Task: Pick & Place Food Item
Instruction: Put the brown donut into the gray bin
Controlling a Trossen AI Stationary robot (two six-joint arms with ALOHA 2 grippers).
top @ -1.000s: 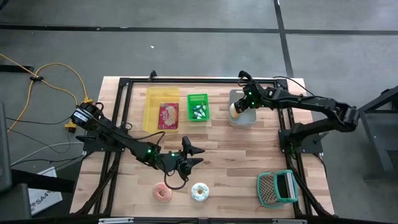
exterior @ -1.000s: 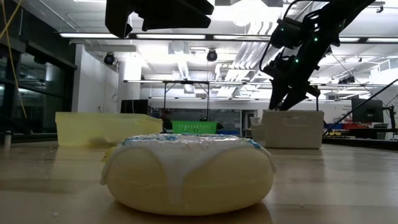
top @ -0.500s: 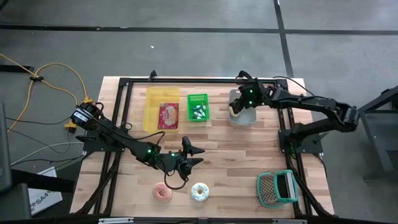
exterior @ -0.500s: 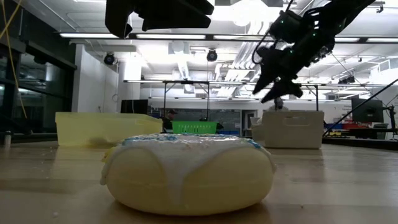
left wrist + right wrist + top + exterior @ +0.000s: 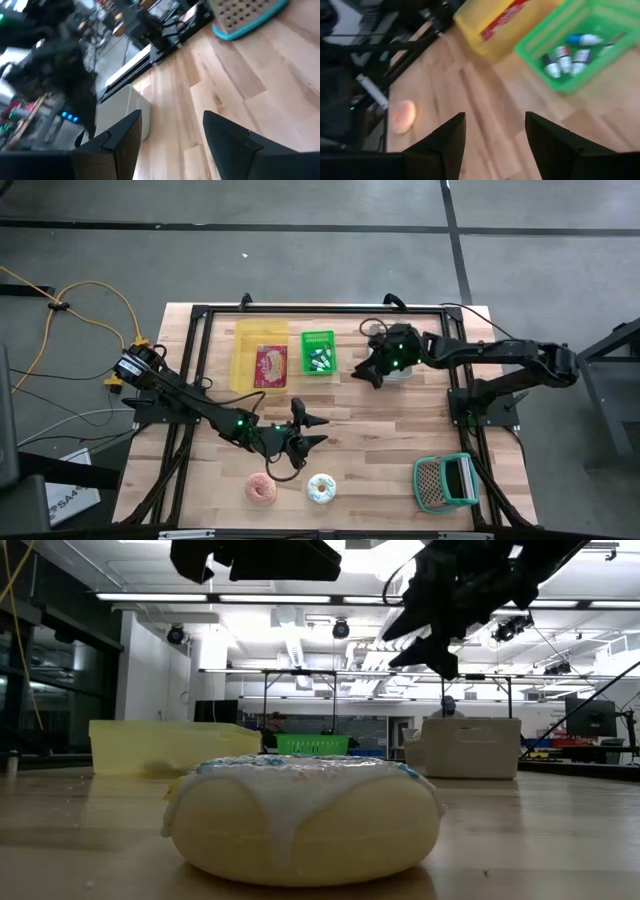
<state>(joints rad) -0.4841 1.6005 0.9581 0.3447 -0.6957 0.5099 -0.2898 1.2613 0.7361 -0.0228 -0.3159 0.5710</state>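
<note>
**Entry: right arm drawing back from the grey tub**

Step in hand (my reading): a transit. The right gripper hangs in the air just beside the pale grey square tub at the back of the wooden plank surface, nose turned toward the middle, jaws spread with nothing between them (the wrist view looks straight through the gap at bare planks).

- Task's things: a pink-iced ring doughnut and a white-iced ring doughnut with coloured sprinkles, both lying flat at the front edge, near each other but apart. Neither is touched.
- Left gripper: well above the surface just behind the two doughnuts, jaws spread wide and empty, its arm stretched in from the left corner. It looks to be waiting.
- Right arm pose: long reach from its post at the right rim, forearm near level, wrist tilted down.
- Also standing: a yellow plastic tray holding a red packet, a green slotted basket of small bottles, a teal-rimmed grater-like tool.

Next move, as I judge it: carry across and down to a doughnut, jaws squared either side of the ring, then close gently (the icing would smear).
</note>
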